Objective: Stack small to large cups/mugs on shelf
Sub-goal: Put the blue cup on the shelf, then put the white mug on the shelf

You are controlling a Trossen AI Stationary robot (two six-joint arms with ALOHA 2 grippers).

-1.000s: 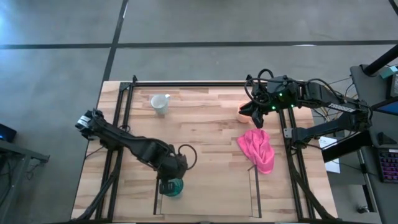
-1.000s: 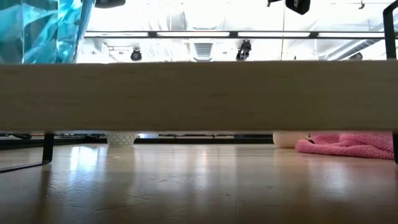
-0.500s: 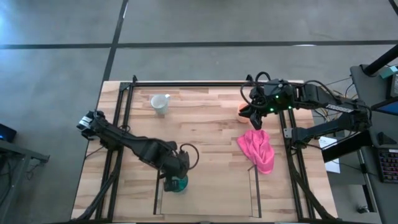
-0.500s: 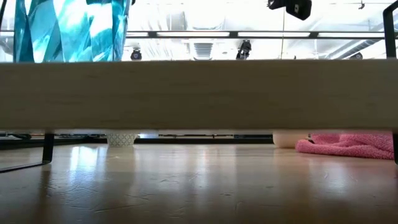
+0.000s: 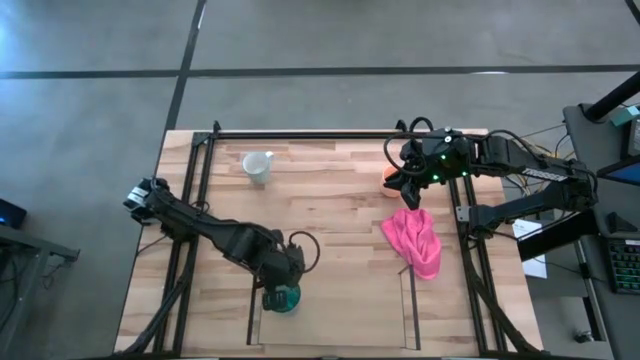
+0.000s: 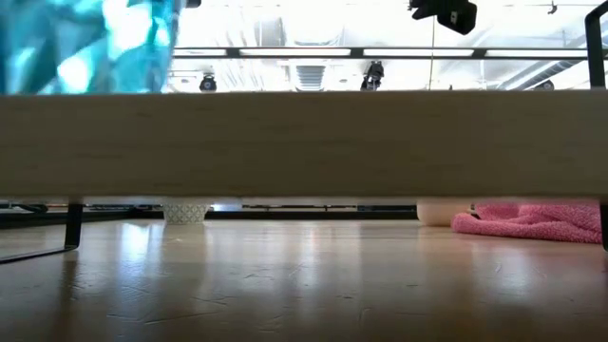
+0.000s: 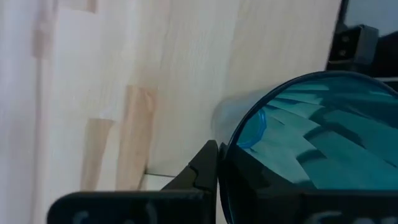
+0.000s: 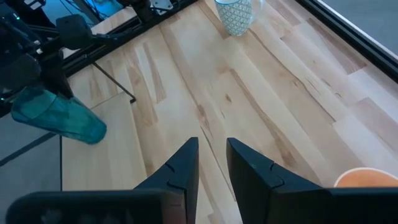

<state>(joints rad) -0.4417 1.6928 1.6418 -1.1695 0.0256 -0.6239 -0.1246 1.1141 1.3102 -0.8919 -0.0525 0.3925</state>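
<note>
My left gripper (image 5: 277,288) is shut on the teal ribbed tumbler (image 5: 284,298) near the table's front, beside the shelf's left dark panel (image 5: 250,322). The right wrist view shows the tumbler (image 8: 59,116) tilted below that arm. The white mug (image 5: 258,166) stands upright on its base at the far left. The orange mug (image 5: 388,174) stands at the far right, half hidden under my right gripper (image 5: 404,186). That gripper hangs above it, open, with nothing between its fingers. The shelf bay (image 5: 330,318) lies between two thin dark panels. My left gripper holds the tumbler by its rim (image 7: 247,127). One finger (image 7: 200,169) is outside the wall and the other shows dark through the glass inside. The fingers come steeply from above. The tumbler hangs tilted below them, its base (image 8: 93,131) off the wood.
A crumpled pink cloth (image 5: 416,242) lies on the table's right, just behind the shelf's right panel (image 5: 411,305). Black frame rails (image 5: 200,200) run along the left, right and far sides. A wooden beam (image 6: 304,142) crosses the low view.
The tumbler has swung in my left gripper's hold, a little toward the table's right and back, and shows blurred in the low view now. My left gripper stays shut on it over the same spot.
</note>
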